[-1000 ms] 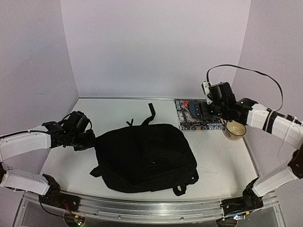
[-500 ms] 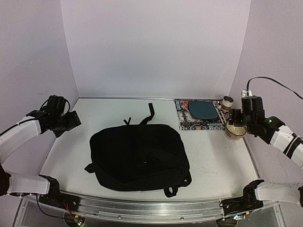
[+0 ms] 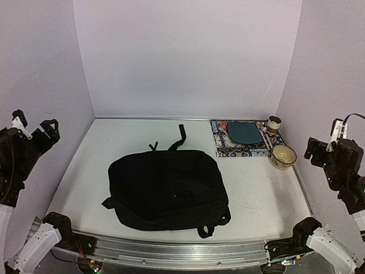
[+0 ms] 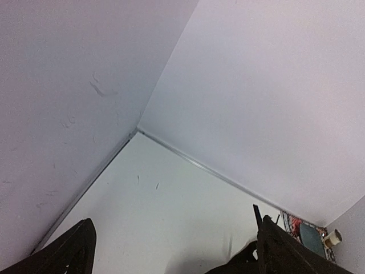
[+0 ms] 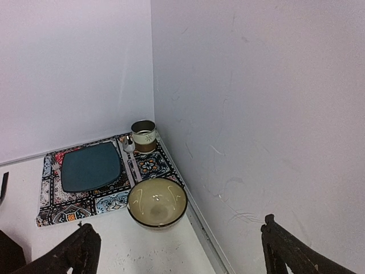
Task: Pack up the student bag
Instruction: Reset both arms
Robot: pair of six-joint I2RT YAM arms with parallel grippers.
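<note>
Desk: Since both arms have pulled back, what do you record on the table?

Operator: I record the large soft black fabric backpack (image 3: 168,188) lying flat on the white table (image 3: 256,194), slightly left of centre. Its straps trail at the near edge and its loop points toward the far wall. A second ago my left gripper (image 3: 35,127) was pinched at the backpack's left edge. It has since let go and lifted away toward the left wall, jaws spread wide with nothing in them. The backpack sits a little left of where it lay then.

Desk: And the right side?

Operator: My right gripper (image 3: 326,147) has withdrawn from over the patterned cloth mat (image 3: 222,149) to the right wall, jaws wide and empty. On the mat at the far right sit the dark teal rounded-square plate (image 3: 245,133) and the small tan cup (image 3: 274,123). The tan ceramic bowl (image 3: 283,156) stands at the mat's near right corner.

Desk: Bearing on the task?

Operator: Neither arm touches the backpack. I judge the handling finished or paused. Whether the backpack is zipped, or what it holds, I cannot tell.
</note>
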